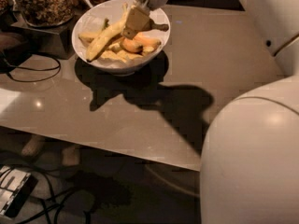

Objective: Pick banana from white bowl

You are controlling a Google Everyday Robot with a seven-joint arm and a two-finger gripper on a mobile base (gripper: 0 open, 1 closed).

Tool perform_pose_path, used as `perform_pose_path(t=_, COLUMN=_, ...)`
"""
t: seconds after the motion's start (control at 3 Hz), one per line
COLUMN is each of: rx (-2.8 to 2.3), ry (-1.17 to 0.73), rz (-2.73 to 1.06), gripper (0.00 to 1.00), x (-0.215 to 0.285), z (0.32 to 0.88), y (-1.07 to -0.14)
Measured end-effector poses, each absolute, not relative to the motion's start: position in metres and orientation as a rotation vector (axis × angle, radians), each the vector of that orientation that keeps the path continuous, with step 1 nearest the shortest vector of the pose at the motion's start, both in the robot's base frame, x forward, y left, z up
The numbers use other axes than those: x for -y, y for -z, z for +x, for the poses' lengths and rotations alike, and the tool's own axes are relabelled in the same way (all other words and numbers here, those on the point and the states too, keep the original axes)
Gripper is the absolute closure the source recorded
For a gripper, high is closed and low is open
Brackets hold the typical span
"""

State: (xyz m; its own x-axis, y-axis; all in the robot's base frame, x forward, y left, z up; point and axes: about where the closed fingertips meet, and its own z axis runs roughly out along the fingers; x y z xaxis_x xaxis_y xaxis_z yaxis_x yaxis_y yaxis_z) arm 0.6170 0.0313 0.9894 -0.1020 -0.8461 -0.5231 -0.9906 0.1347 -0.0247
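Note:
The white bowl [160, 35] stands at the far left of the table and holds several bananas. The banana [103, 39], long and bright yellow, lies slanted across the bowl from its lower left rim up to my gripper. My gripper [134, 24] reaches down into the bowl from above, with its tan fingers shut on the banana's upper end. Short orange-tinged bananas [138, 44] lie just beneath the fingers.
A glass jar of brown granola [42, 3] stands on a dark tray left of the bowl. A black cable [32, 71] loops on the table's left side. My white arm and base [252, 162] fill the right foreground. The table's front edge [117, 146] runs across the middle.

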Motion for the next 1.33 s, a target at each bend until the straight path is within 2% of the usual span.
perform_pose_path(t=0.33, rx=-2.006, ry=-0.472, rz=-1.764, gripper=1.00, x=-0.031, z=0.617, y=-0.989)
perform_pose_path(t=1.33, rx=-2.055, ry=-0.555, rz=-1.738, gripper=1.00, x=-0.051, z=0.526, y=-0.998)
